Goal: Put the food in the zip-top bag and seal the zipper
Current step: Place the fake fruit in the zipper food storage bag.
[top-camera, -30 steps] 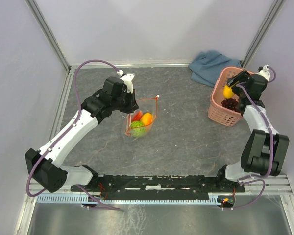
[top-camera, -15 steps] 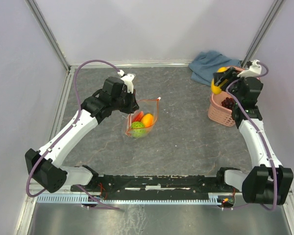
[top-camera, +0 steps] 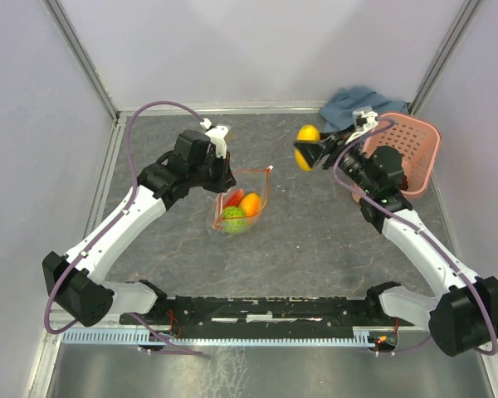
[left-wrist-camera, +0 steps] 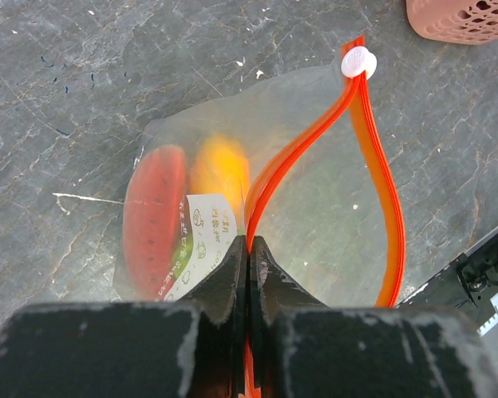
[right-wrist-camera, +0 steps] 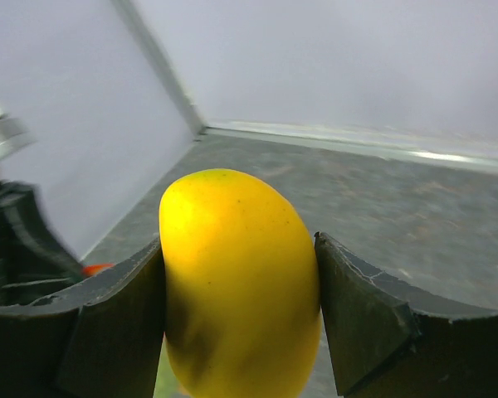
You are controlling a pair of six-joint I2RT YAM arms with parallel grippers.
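You are partway through the loading step: one more piece of the food is in the air, on its way to the bag.

Your right hand [top-camera: 308,154] is clamped on the yellow oblong fruit [right-wrist-camera: 239,274], one finger on each side. It hangs above the grey table [top-camera: 315,240], between the pink lattice basket [top-camera: 417,153] and the zip-top bag [top-camera: 242,199], nearer the bag. A blue-grey cloth [top-camera: 349,104] lies behind the basket.

Your left hand [left-wrist-camera: 247,253] is pinched tight on the near end of the zipper [left-wrist-camera: 383,191]. It holds the bag's mouth up so the two red-orange strips bow apart into a leaf-shaped opening. The small white end piece [left-wrist-camera: 358,62] sits at the far tip, where the strips meet.

Inside the clear bag, resting on the table, are the watermelon wedge [left-wrist-camera: 153,220] and the orange fruit [left-wrist-camera: 220,170], side by side. A bit of the dark grapes can be seen in the basket.

The next move likely calls for carrying the yellow fruit leftward until it is over the gap between the strips. Lower it there and let go only when it is inside the mouth. The opening looks narrow, so aim for its widest middle part. Your left hand should stay firm on the zipper. Sealing comes after the last piece is in.
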